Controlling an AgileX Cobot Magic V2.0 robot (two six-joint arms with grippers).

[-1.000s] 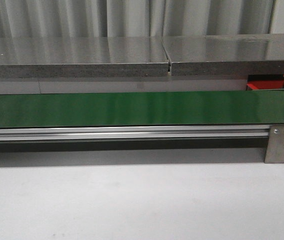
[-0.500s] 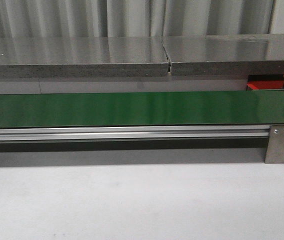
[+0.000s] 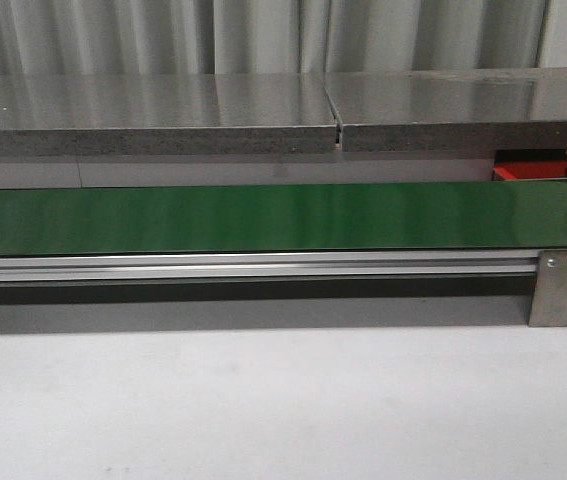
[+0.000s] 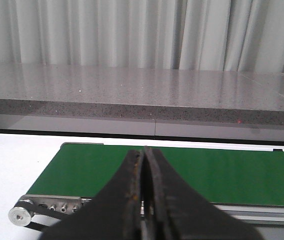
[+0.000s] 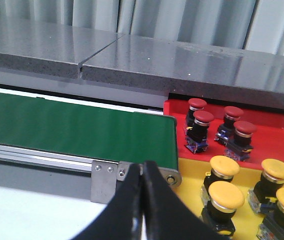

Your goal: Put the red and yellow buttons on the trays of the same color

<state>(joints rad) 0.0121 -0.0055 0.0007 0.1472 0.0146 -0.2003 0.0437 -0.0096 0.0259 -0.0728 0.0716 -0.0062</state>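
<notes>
Both pairs of fingers are pressed together, holding nothing: the left gripper [image 4: 144,200] hangs over the green belt [image 4: 192,172], the right gripper [image 5: 142,200] by the belt's end. Just beyond the right fingers, four red buttons [image 5: 203,118] stand on the red tray [image 5: 277,137], and yellow buttons [image 5: 225,195] on the yellow tray [image 5: 194,185] beside it.

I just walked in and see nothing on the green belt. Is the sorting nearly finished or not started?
Much looks done: four red buttons stand on the red tray, and at least four yellow buttons on the yellow tray. Nothing is in hand; the left tool and right tool are shut and hold nothing. The belt carries no button, so I cannot tell if any remain.
</notes>
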